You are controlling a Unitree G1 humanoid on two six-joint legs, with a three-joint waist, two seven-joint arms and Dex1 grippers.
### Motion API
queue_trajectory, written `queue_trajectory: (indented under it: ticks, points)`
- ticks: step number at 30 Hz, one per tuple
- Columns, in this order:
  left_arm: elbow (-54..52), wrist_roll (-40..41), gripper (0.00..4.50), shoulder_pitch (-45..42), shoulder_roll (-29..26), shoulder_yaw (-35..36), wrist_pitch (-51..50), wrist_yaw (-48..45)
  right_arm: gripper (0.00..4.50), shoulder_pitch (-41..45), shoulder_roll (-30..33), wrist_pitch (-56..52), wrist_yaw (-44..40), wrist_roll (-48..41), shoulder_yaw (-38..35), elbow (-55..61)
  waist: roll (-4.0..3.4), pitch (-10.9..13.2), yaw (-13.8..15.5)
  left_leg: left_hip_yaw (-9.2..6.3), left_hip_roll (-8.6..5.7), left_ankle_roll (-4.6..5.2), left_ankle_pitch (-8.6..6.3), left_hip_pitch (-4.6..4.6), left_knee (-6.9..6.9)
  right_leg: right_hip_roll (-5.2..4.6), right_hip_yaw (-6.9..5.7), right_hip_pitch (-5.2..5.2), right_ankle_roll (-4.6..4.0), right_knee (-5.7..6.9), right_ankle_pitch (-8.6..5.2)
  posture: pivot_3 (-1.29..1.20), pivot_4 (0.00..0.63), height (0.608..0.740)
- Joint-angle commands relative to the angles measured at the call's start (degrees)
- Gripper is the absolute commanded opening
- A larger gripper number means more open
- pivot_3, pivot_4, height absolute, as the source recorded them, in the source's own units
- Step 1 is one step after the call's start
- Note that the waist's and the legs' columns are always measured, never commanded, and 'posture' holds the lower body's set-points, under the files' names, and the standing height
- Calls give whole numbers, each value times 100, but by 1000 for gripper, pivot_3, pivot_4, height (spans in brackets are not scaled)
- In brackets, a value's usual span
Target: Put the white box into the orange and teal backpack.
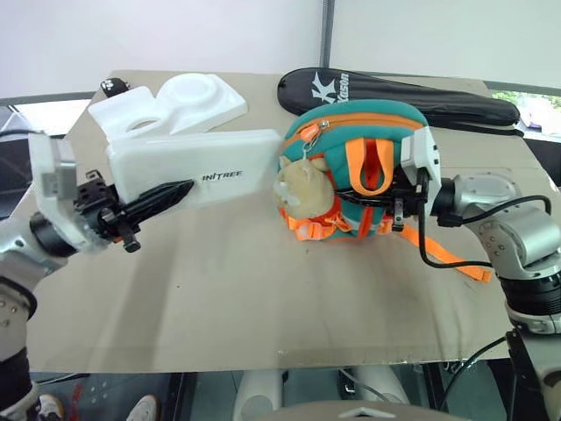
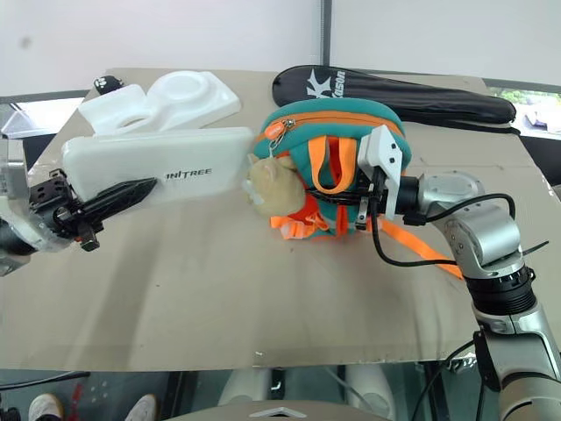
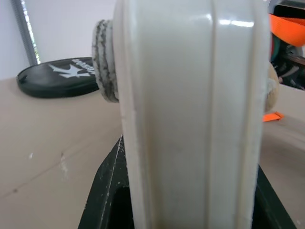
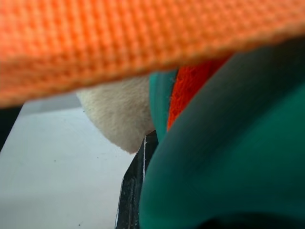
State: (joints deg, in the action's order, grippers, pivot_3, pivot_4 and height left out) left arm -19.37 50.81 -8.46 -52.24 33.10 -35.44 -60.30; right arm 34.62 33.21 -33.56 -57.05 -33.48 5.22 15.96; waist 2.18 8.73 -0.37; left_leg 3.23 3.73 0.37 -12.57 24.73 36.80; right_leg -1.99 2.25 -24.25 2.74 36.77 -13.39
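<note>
On a tan table [image 1: 263, 298] by a white wall, the left gripper [image 1: 180, 191] clamps the flat white box [image 1: 197, 167] beside the teal-and-orange backpack [image 1: 359, 171], which the closed right gripper [image 1: 396, 206] grips.

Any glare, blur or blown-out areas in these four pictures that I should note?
Left wrist view: a bright highlight streaks the white box, so close that its edges go soft. Right wrist view: the backpack and its orange strap are too near the lens and blurred. Head views: sharp, with soft shadows on the table, and the window at the right edge washed out.
</note>
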Motion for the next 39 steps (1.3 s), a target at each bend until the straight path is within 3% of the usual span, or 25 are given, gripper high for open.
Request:
queue_trajectory:
  ticks: [1, 5, 9, 15, 19, 21, 22, 26, 27, 34, 36, 39]
  points:
    - [-156, -174, 1084, -548, -345, -371, 504, -517, 27, 174, 2, -110, 125, -219, -308, 168, 0, 1, 4, 2, 0, 0, -1, 1, 0, 0, 1, 0, 5, -1, 3, 0, 150, 740]
    - [-85, -467, 1084, -1525, -406, -1170, 692, -640, 27, 200, 59, -151, 118, -220, -292, 232, -2, 2, 37, 0, -2, 0, -1, 3, -1, 2, 1, 0, 18, -2, 9, 0, 150, 740]
    - [106, -1505, 1084, -2187, -321, -2339, 1352, -943, 27, 152, 18, -183, 130, -318, -288, 412, -6, 4, 30, 1, -2, 0, -1, 2, -1, 8, 5, 0, 20, -1, 9, 0, 150, 740]
    - [821, -2713, 1084, -3498, 772, -4144, 1105, -454, 27, -1, -123, -164, 411, -272, -314, 675, -7, 5, 92, -6, -2, 1, -1, 6, 18, 14, 6, 2, 23, 7, 10, 0, 150, 740]
    - [1604, -3639, 1084, -3866, 1500, -4943, 1719, -306, 27, -117, -178, -189, 665, -160, -294, 748, -8, 4, 112, -7, -2, 2, -2, 7, 34, 16, 8, 9, 23, 8, 10, 0, 150, 740]
    - [1855, -3637, 2071, -3875, 1767, -4958, 1647, -310, 0, -191, -208, -226, 823, -101, -281, 779, -8, 4, 94, -10, -2, 3, -2, 8, 36, 18, 8, 10, 23, 7, 11, 0, 150, 740]
    - [1886, -3477, 2345, -3830, 1840, -4815, 1496, -321, 0, -251, -196, -250, 907, -51, -289, 781, -8, 4, 86, -11, -2, 3, -2, 8, 36, 18, 8, 10, 23, 9, 10, 0, 150, 740]
    - [1554, -2188, 4320, -3439, 1398, -3653, 475, -754, 0, -472, -169, -329, 1101, -43, -380, 703, -8, 4, -18, -35, -2, 3, -2, 6, 33, 27, 7, 10, 22, 10, 10, 0, 150, 740]
    - [1463, -1819, 4476, -3361, 1203, -3357, 49, -839, 0, -516, -156, -323, 1119, -20, -370, 679, -8, 5, -53, -40, -2, 3, -2, 7, 33, 27, 4, 10, 22, 11, 10, 0, 150, 740]
    - [1646, 1594, 4476, -3055, -16, -1153, -3911, -494, 0, -557, -224, -198, 1334, 189, -329, 466, -8, 6, -66, -48, 0, 3, -2, -3, 40, 20, -7, 22, 25, 21, 9, 0, 150, 740]
    - [1546, 2254, 4476, -2789, 71, -881, -4578, 104, 0, -479, -278, -197, 1401, 236, -312, 425, -8, 6, -31, -51, -3, 3, -2, -14, 43, 14, -13, 40, 27, 19, 8, 0, 150, 740]
    - [1060, 2667, 4476, -2415, 634, -913, -4686, 1174, 0, -382, -314, -225, 1435, 230, -293, 422, -6, 5, 16, -67, -11, 4, -2, -24, 51, 3, -28, 62, 27, 17, 7, 0, 150, 740]
